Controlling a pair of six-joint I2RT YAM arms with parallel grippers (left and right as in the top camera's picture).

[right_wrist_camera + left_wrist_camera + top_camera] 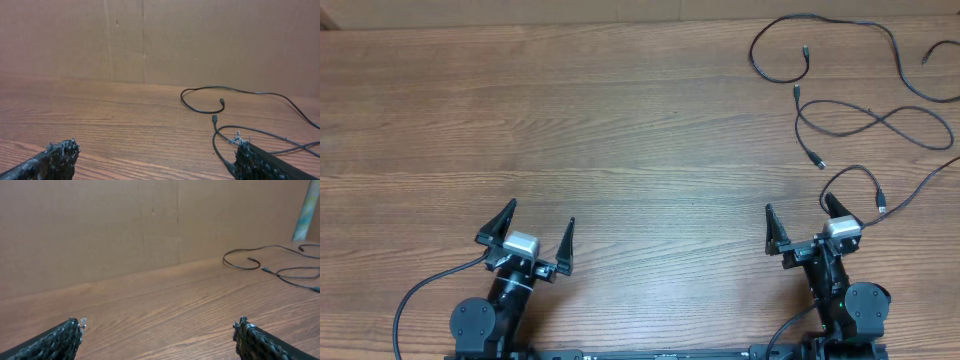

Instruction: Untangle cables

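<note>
Several thin black cables lie as loose strands on the wooden table (pixel 620 130) at the far right. One long cable (pixel 820 15) loops along the back edge. A second cable (pixel 880 118) forms a figure-eight below it. A third cable (pixel 855 167) arches just beyond my right gripper (pixel 798 203), which stands open with nothing in it. My left gripper (pixel 540 213) is also open and empty, far to the left of the cables. The left wrist view (pixel 159 325) shows cables (pixel 270 246) far off to the right. In the right wrist view (pixel 155 146), a cable (pixel 213 139) curves close to the right finger, and another cable (pixel 235 89) loops farther back.
A brown cardboard wall (pixel 150 225) stands behind the table. Both arm bases sit at the table's near edge, with thicker black wires (pixel 415 300) trailing from them.
</note>
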